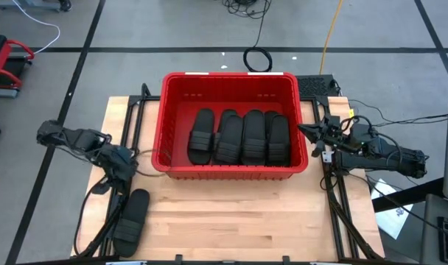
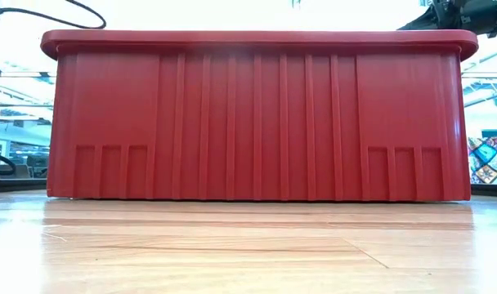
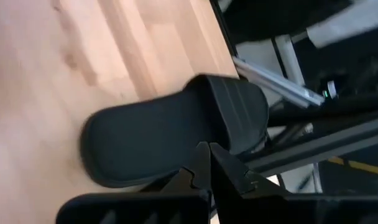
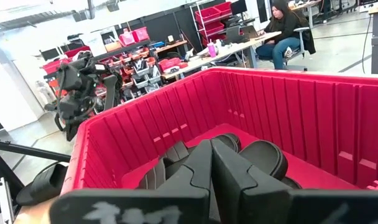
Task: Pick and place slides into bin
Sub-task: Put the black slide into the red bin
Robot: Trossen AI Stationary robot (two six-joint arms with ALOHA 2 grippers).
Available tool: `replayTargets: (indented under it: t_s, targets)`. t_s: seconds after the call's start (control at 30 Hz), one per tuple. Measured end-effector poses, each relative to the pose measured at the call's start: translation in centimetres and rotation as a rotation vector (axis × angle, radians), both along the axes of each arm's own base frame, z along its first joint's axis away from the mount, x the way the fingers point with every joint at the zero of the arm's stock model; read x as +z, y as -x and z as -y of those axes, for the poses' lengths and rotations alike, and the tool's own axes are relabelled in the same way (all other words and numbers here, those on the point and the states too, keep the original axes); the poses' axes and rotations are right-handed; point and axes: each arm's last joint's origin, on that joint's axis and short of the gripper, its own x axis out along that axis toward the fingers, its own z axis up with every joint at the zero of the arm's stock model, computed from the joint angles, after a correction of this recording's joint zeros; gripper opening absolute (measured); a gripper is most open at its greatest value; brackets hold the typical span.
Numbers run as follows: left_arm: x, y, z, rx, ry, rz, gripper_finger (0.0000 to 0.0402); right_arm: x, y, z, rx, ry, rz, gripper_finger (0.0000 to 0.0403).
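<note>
The red bin (image 1: 228, 82) stands at the table's far middle, and several black slides (image 1: 242, 136) lie side by side on its floor, also seen in the right wrist view (image 4: 263, 155). One more slide (image 1: 132, 217) lies flat on the wood by the table's near left corner, its strap toward the near edge. My left gripper (image 1: 127, 171) is shut and hangs just beyond that slide's far end (image 3: 170, 140), slanting down at it without touching. My right gripper (image 1: 306, 131) is shut and level at the bin's right wall, pointing into the bin (image 4: 338, 118).
Bare wood (image 1: 239, 221) lies between the bin and the table's near edge. Dark frame rails run along the table's left side (image 1: 124, 132) and right side (image 1: 342, 213). A person (image 4: 285, 28) sits at a desk far behind the table.
</note>
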Motion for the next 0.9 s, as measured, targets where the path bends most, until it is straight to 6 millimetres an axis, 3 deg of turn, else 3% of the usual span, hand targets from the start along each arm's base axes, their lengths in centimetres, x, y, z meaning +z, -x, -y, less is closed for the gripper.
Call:
replayTargets:
  t_s: [0.17,0.37,0.57,0.7,0.9]
  targets:
    - [-1.8,-1.5,1.5,-0.109,0.017,-0.025,0.0000,0.1,0.0,0.0,0.000,0.001,0.008,0.0000]
    - [-2.6,-3.7,3.9,-0.106,0.101,0.041,0.0000,0.1,0.0,0.0,0.000,0.001,0.006,0.0000]
    - [-4.9,-4.2,6.0,-0.012,0.155,-0.201,0.0009,0.1,0.0,0.0,0.000,0.007,0.003,0.0000]
    - [-5.3,-3.8,7.0,-0.033,0.172,-0.253,0.0037,0.1,0.0,0.0,0.000,0.008,0.003,0.0000]
    - [-4.5,-3.9,8.1,0.009,0.225,-0.173,0.0114,0.0,0.0,0.0,0.001,0.008,0.002,0.0000]
